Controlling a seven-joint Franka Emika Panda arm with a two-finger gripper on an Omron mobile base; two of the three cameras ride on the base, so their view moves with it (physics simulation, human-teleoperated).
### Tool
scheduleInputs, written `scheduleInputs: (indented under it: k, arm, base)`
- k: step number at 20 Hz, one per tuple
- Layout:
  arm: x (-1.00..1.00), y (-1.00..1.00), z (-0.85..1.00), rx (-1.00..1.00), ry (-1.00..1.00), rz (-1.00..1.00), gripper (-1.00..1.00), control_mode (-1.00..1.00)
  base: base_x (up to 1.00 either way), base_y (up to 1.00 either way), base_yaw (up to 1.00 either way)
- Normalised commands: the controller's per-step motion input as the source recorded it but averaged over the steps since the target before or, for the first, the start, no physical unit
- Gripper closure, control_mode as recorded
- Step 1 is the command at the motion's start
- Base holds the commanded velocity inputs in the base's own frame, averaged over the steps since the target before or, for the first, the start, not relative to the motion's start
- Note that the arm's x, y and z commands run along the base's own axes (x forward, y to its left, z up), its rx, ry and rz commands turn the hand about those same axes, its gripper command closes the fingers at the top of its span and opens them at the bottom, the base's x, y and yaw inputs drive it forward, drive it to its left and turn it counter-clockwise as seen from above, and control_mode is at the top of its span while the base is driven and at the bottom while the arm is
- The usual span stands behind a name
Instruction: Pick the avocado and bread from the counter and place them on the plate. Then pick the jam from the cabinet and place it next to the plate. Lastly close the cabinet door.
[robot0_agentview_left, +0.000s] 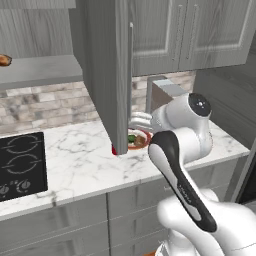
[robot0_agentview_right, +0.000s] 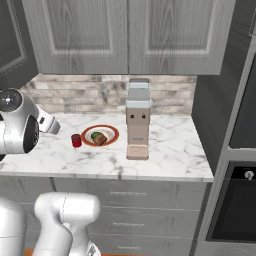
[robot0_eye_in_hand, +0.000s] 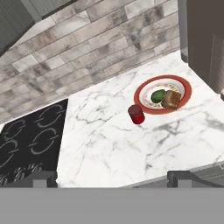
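Note:
The orange-rimmed plate (robot0_eye_in_hand: 186, 89) lies on the marble counter (robot0_eye_in_hand: 105, 144) and carries the dark green avocado (robot0_eye_in_hand: 157, 95) and the brown bread (robot0_eye_in_hand: 173, 99) side by side. The red jam (robot0_eye_in_hand: 136, 114) stands upright on the counter just left of the plate, close to its rim. My gripper (robot0_eye_in_hand: 113, 178) hovers high above the counter's front edge, open, with nothing between its fingertips. In the left base view the cabinet door (robot0_agentview_left: 107, 75) stands open and its bar handle (robot0_agentview_left: 131, 70) faces me. The door hides part of the plate (robot0_agentview_left: 146, 134) and most of the jam (robot0_agentview_left: 114, 150).
A black cooktop (robot0_eye_in_hand: 30, 140) is set into the counter to the left. A grey coffee machine (robot0_agentview_right: 138, 125) stands right of the plate (robot0_agentview_right: 113, 131). The open cabinet's shelf (robot0_agentview_left: 45, 70) holds a brown pastry (robot0_agentview_left: 4, 60) at its far left. An oven column (robot0_agentview_right: 235, 190) closes the right end.

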Motion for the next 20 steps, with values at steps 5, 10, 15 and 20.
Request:
scheduleInputs:
  k: [5,10,15,20]
  arm:
    - [-0.34,-0.13,0.41,0.01,0.07,0.0,-1.0,-1.0]
    - [-0.31,-0.01,0.34,0.0,0.06,0.0,-1.0,-1.0]
    - [-0.37,-0.1,0.23,0.0,0.04,0.0,-1.0,-1.0]
    - [-0.42,-0.46,0.18,0.08,0.0,0.02,-1.0,-1.0]
  base:
    - [0.0,0.0,0.0]
    - [0.0,0.0,0.0]
    - [0.0,0.0,0.0]
    - [0.0,0.0,0.0]
